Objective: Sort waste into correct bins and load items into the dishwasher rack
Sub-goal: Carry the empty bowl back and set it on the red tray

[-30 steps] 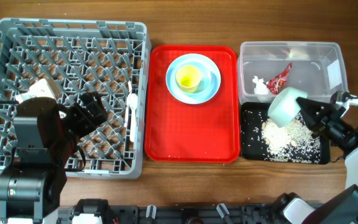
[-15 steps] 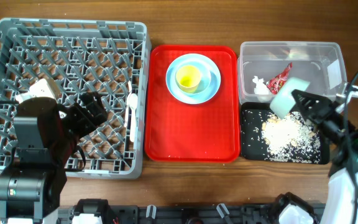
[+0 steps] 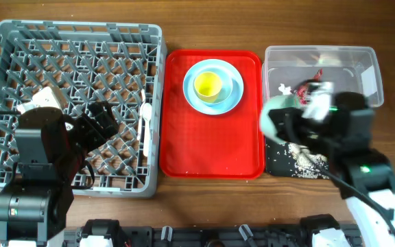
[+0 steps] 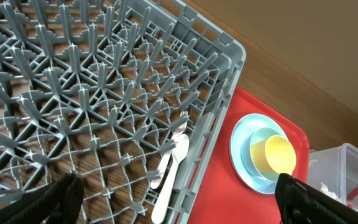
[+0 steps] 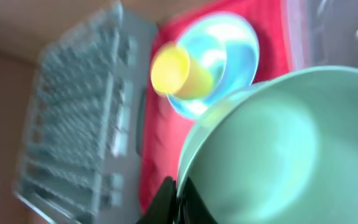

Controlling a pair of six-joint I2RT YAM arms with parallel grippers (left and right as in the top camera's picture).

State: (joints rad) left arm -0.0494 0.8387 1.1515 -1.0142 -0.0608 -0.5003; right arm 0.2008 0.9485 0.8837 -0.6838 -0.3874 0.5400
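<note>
The grey dishwasher rack (image 3: 74, 68) fills the left side, with a white spoon (image 3: 145, 130) and fork (image 4: 171, 148) lying along its right edge. My left gripper (image 3: 105, 122) hovers open over the rack, empty. A pale green bowl (image 3: 273, 116) hangs tilted between the red tray and the black tray (image 3: 345, 171), pinched at its rim by my shut right gripper (image 5: 180, 198). On the red tray a yellow cup (image 3: 208, 84) stands in a light blue bowl (image 4: 258, 142) on a light blue plate (image 3: 233, 96). Rice scraps (image 3: 299, 156) lie on the black tray.
The clear tub (image 3: 321, 49) at the back right holds a red wrapper (image 3: 315, 73) and a white tissue (image 3: 284, 89). The red tray (image 3: 211, 147) lies between rack and bins. My right arm (image 3: 352, 130) covers much of the black tray.
My right arm has swung left with the green bowl, from over the black tray to the red tray's right edge. The left arm has not moved.
</note>
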